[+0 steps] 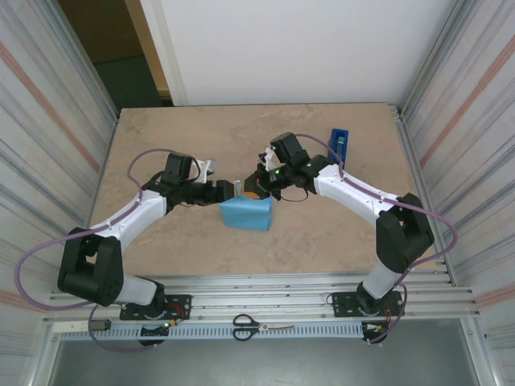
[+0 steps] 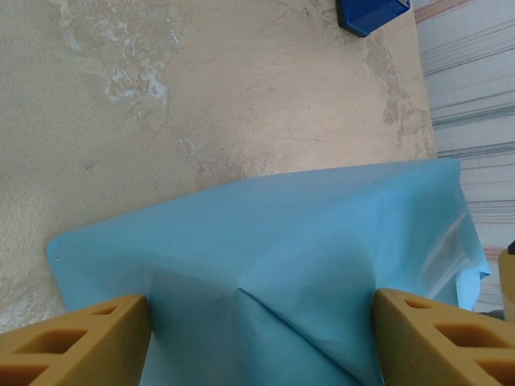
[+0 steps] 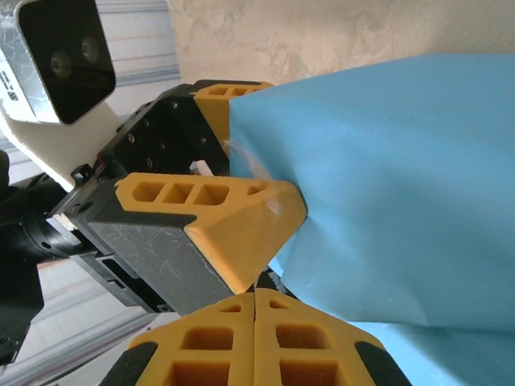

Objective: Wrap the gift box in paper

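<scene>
Top external: thin light sky-blue paper sheet [image 1: 246, 214] lies bundled and creased at the middle of the beige table [image 1: 338, 241], between both arms; left gripper [image 1: 230, 190] grasps it, yellow fingers [image 2: 80, 342] set wide, one against each side; right gripper [image 3: 254, 322] clenched, pads flush together, tips just beside the sheet

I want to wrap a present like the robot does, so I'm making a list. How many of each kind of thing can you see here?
blue paper: 1
blue tape dispenser: 1
scissors: 1
robot arms: 2, the left arm and the right arm
Total: 5
</scene>
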`<action>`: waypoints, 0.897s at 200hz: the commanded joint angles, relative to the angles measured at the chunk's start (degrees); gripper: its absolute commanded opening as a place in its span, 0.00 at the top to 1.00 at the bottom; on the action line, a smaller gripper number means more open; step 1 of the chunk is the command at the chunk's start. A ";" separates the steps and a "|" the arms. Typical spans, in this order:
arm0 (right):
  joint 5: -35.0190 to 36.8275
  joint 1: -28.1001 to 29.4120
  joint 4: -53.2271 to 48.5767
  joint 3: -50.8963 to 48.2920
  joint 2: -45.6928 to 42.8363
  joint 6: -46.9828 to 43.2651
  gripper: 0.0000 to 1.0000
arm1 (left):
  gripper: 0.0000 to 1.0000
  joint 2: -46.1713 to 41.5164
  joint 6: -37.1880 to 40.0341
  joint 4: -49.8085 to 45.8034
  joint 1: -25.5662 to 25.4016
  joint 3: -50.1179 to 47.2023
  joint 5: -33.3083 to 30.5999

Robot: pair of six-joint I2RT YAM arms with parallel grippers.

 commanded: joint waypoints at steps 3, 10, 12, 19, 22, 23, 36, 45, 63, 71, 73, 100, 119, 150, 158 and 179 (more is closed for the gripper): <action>2.32 0.62 -3.29 1.43 -0.81 1.09 1.00 | 0.29 0.94 0.75 -6.13 -0.74 -2.65 -0.96; 3.20 0.59 -4.19 1.55 -0.78 0.78 1.00 | 0.29 0.94 0.67 -6.00 -0.74 -2.65 -0.86; 3.31 0.63 -4.36 1.49 -0.80 0.77 1.00 | 0.29 0.94 0.65 -6.00 -0.72 -2.65 -0.87; 3.63 0.59 -4.59 1.35 -0.80 0.77 1.00 | 0.29 0.94 0.60 -5.91 -0.70 -2.72 -0.84; 3.58 0.60 -4.75 1.33 -0.74 0.76 1.00 | 0.29 0.98 0.53 -5.91 -0.74 -2.66 -0.79; 3.57 0.59 -4.83 1.29 -0.72 0.76 1.00 | 0.29 0.96 0.56 -5.91 -0.74 -2.66 -0.79; 5.37 0.84 -7.59 1.97 -0.44 -0.27 1.00 | 0.29 1.03 0.67 -5.97 -0.75 -2.57 -0.78; 6.33 1.05 -8.59 2.07 -0.60 -0.64 1.00 | 0.29 1.03 0.62 -5.99 -0.74 -2.58 -0.78; 6.63 1.36 -9.22 2.01 -0.54 -0.45 1.00 | 0.29 1.03 0.57 -5.82 -0.68 -2.64 -0.82; 7.40 1.72 -10.36 2.33 -0.29 -0.79 1.00 | 0.29 1.11 0.59 -5.82 -0.71 -2.70 -0.78; 7.60 1.77 -10.75 2.43 -0.22 -0.92 1.00 | 0.29 1.11 0.59 -5.82 -0.74 -2.69 -0.78; 11.30 3.00 -16.47 4.30 1.84 -2.83 1.00 | 0.29 0.94 0.40 -5.64 -0.74 -2.59 -0.62; 13.64 3.96 -19.69 6.43 3.20 -4.08 1.00 | 0.29 0.68 0.51 -5.82 -0.72 -2.27 -0.45; 18.39 5.28 -26.04 10.39 6.02 -6.18 1.00 | 0.29 0.15 0.88 -6.59 -0.74 -1.01 0.01; 19.08 5.34 -26.59 10.49 6.33 -6.18 1.00 | 0.29 -0.07 0.94 -6.74 -0.68 -0.69 0.00; 20.36 5.75 -28.18 10.92 6.68 -6.27 1.00 | 0.29 -0.59 1.08 -7.35 -0.71 0.49 -0.06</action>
